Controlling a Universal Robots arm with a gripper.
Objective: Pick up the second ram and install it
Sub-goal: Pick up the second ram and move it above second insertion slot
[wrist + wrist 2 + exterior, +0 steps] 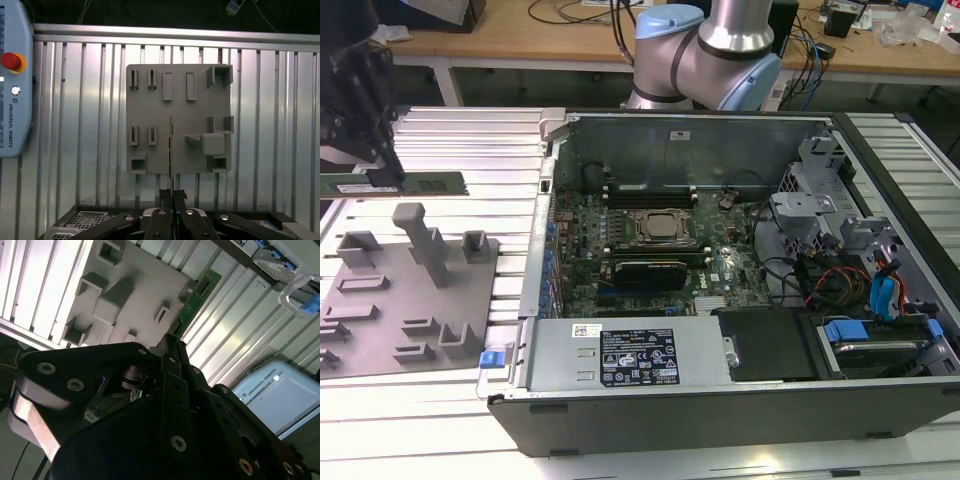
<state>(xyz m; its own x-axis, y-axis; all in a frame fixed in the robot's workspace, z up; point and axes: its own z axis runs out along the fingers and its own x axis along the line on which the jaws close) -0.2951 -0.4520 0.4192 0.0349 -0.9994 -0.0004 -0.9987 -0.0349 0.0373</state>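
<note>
In the exterior view, the gripper point(388, 178) hangs at the exterior view's left, above the far edge of a grey tray point(380, 330). Its jaws are closed on the ram stick point(425, 185), a thin green board held level and on edge in the air, clear of the tray. The stick is well apart from the open computer case point(720, 400) on the exterior view's right. Inside the case lie the processor socket point(660, 228) and black memory slots point(650, 190) with white end clips. A black and white sticker point(638, 357) with small print sits on the metal box at the case's near side, with a smaller white label point(586, 331) beside it.

In the second wrist view, the gripper point(172, 342) pinches the ram stick point(196, 302) between its narrow tips, jaws drawn tight against the board's two faces. The green board reaches out past the tray point(125, 270) edge over the ribbed metal table point(235, 335). A pale control tablet point(280, 390) carries a line of lettering.

In the first wrist view, the ram stick point(171, 150) shows edge-on as a thin line rising from the gripper point(172, 194) across the tray point(180, 107). The control tablet point(17, 100) bears a red button point(11, 61) and printed lettering down its side.
</note>
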